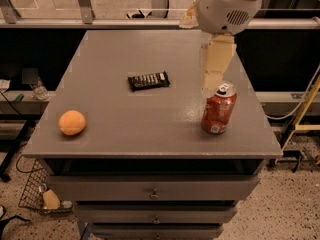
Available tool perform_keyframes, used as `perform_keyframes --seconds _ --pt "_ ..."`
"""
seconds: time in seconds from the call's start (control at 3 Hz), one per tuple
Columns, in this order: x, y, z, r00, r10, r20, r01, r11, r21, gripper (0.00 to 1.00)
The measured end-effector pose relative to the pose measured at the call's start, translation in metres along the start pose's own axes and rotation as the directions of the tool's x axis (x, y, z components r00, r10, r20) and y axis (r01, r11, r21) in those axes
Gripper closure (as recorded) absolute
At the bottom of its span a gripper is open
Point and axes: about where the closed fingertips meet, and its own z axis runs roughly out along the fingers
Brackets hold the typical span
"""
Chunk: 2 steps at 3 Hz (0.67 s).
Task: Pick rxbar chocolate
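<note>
Clock directions are taken from the centre of the grey table [110,134], with 6 o'clock at the near edge.

Nearest, below the tabletop, is a front of drawers [150,191] with small knobs. A wire basket [37,196] sits on the speckled floor at about 7 o'clock.

On the top, an orange [72,122] rests at 8 o'clock, close to the near left corner. A red can [218,109] stands upright at 4 o'clock, near the right edge.

The chocolate bar [148,80], black with a row of pale lettering, lies flat just past the centre toward 12 o'clock. It is well apart from both the orange and the can, and nothing touches it.

The gripper [212,81] hangs at 2 o'clock under the white arm housing [225,6]. It points down, just behind and above the can top and to the right of the bar. It is wide open, and it holds nothing visible.
</note>
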Motion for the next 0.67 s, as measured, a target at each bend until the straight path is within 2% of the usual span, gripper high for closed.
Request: perform_keyframes --seconds 0.33,0.67 --pt "-0.003 -0.005 0.005 1.0 -0.005 -0.031 0.005 1.0 -0.005 0.0" --pt "-0.009 -0.034 0.031 0.998 -0.046 -0.044 0.044 0.9981 -0.042 0.0"
